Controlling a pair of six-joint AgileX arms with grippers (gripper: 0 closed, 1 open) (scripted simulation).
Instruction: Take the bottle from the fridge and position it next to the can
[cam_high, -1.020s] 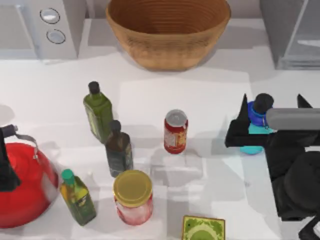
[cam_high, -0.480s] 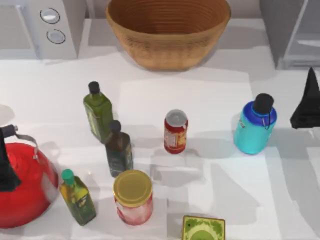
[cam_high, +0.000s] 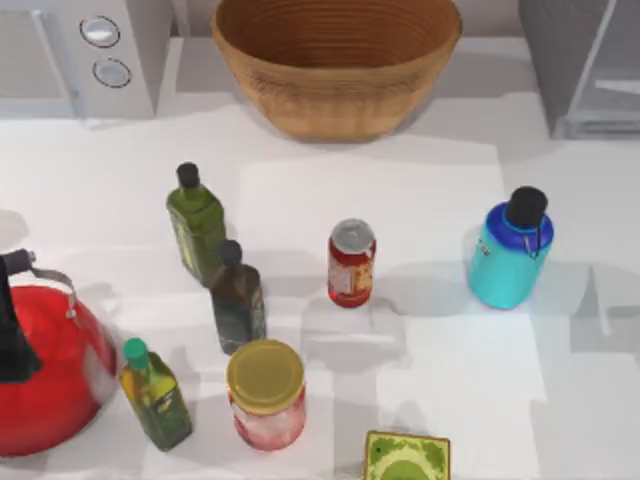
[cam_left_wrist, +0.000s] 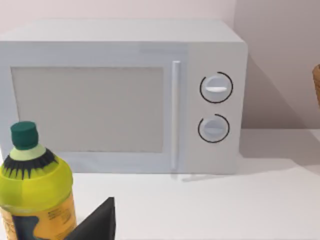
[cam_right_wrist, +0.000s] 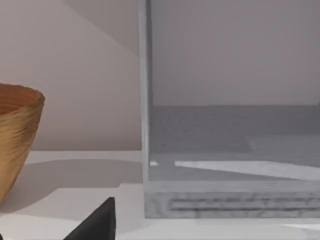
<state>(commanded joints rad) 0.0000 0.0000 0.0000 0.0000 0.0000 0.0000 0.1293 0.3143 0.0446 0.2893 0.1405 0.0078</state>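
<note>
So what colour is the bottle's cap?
Black, on the bottle; clearest in the top view.

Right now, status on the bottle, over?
Bottle upright on table, right of can, gap between. Nothing holding it. Fridge behind, at right.

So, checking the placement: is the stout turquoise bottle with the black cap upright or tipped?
Upright: the turquoise bottle stands on the white table, black cap up.

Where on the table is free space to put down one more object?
Free: the strip between the can and the bottle, and the patch between the wicker bowl and the can. Crowded: around the oil bottles, jar and red kettle.
</note>
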